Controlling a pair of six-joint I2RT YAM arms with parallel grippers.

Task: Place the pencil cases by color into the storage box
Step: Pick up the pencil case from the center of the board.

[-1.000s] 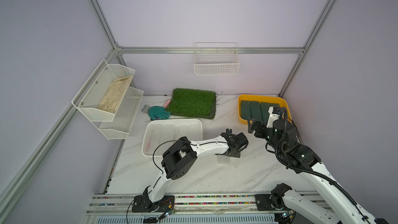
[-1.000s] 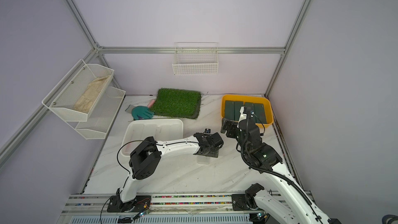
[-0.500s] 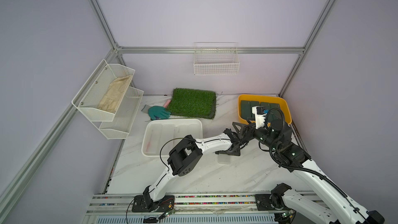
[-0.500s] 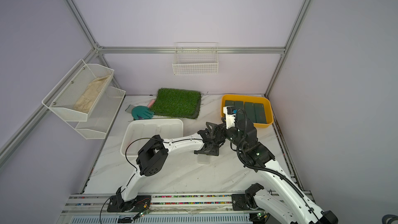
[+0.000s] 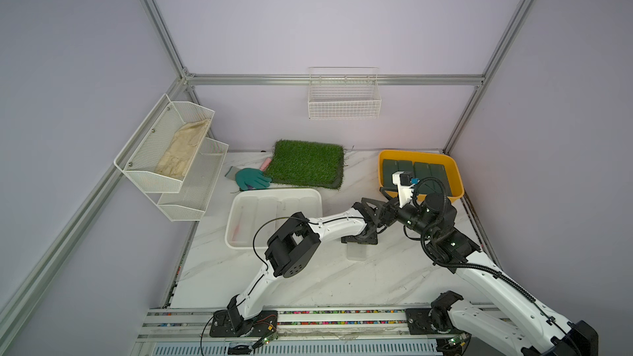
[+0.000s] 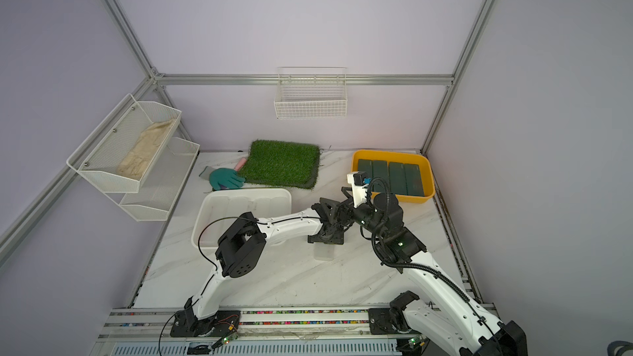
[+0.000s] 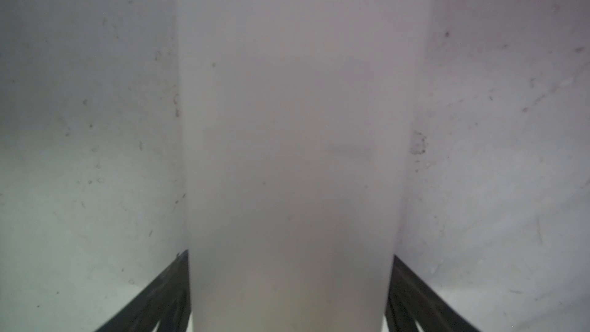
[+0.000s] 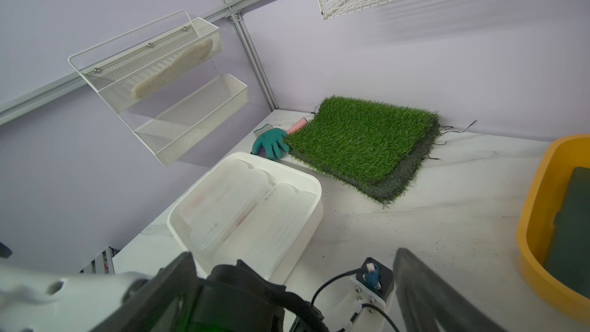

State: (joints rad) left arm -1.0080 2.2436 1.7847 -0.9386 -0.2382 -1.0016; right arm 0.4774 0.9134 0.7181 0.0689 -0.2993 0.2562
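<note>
Frosted pencil case point(image 7: 287, 142) straddled by left tool point(image 7: 289, 255), contact unclear, right tool point(image 8: 295, 252) spread, empty

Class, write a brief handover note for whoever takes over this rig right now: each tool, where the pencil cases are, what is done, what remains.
Left tool: straddles the loose frosted case lying on the table; a firm grip cannot be confirmed.
Right tool: open, empty.
Done: four green cases in the yellow box; other frosted cases in the white box.
Left: put the loose frosted case into the white box.
</note>
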